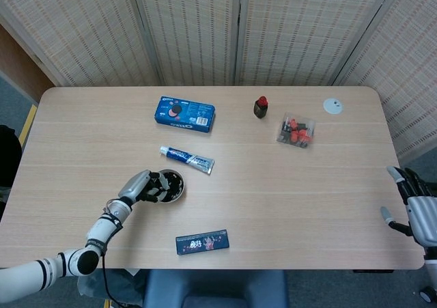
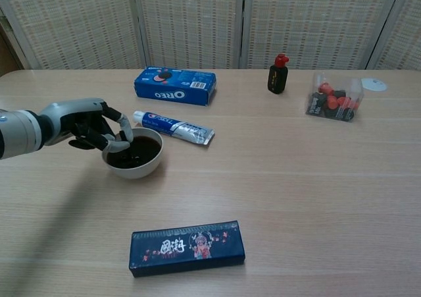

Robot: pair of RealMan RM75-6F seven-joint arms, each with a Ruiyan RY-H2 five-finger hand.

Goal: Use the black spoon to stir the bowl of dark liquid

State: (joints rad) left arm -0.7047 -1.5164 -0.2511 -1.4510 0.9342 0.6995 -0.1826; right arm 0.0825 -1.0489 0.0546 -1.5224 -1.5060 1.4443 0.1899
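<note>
A white bowl of dark liquid stands left of the table's middle, near the front. My left hand hovers over the bowl's left rim, fingers curled down and pinching the black spoon. The fingers hide most of the spoon, and its lower end dips into the liquid. My right hand hangs open off the table's right edge, holding nothing, and shows only in the head view.
A toothpaste tube lies just behind the bowl, with a blue Oreo box further back. A dark blue box lies at the front. A red-capped black bottle, a bag of red and black pieces and a white disc sit back right.
</note>
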